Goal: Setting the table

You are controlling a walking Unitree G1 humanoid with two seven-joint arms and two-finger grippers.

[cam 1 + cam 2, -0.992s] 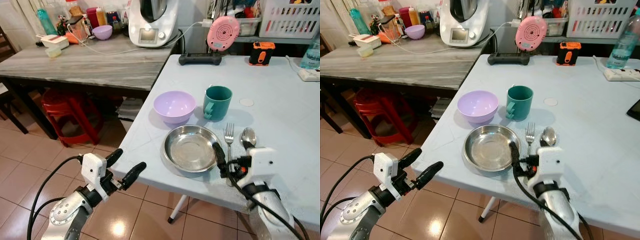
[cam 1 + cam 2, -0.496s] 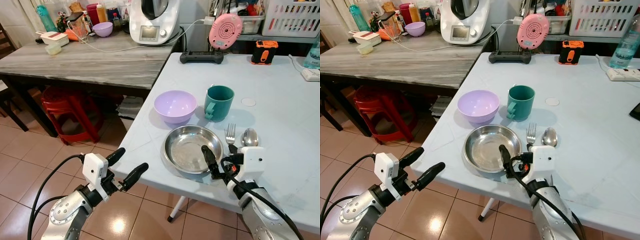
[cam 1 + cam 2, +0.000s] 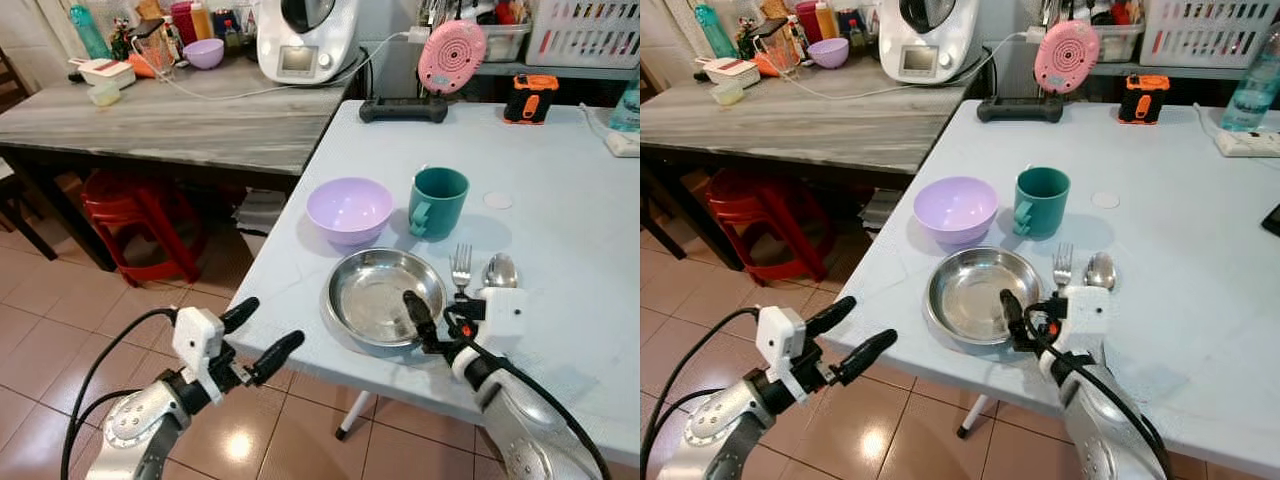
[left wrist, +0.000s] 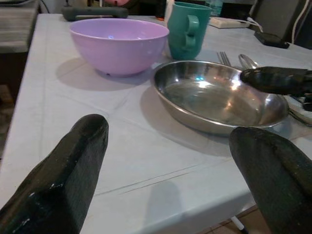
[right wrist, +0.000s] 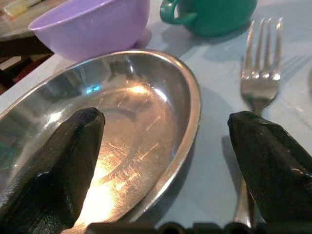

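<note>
A steel plate [image 3: 383, 296] lies near the front edge of the pale blue table [image 3: 560, 190]. Behind it stand a purple bowl [image 3: 349, 210] and a green mug [image 3: 438, 202]. A fork [image 3: 460, 268] and a spoon [image 3: 500, 270] lie just right of the plate. My right gripper [image 3: 440, 322] is open and low over the plate's right rim. In the right wrist view one finger [image 5: 58, 161] hangs over the plate and the other [image 5: 265, 161] over the fork's handle. My left gripper [image 3: 258, 335] is open, off the table's front left corner, holding nothing.
A grey counter [image 3: 170, 120] to the left carries a kitchen machine [image 3: 305, 40] and small jars. Red stools [image 3: 135, 215] stand under it. At the table's back are a black device [image 3: 403, 108], a pink disc [image 3: 450, 55] and an orange tool [image 3: 532, 98]. Tiled floor lies below.
My right gripper has moved left from the fork and spoon to the plate's right rim, then held there. The left gripper has barely shifted.
</note>
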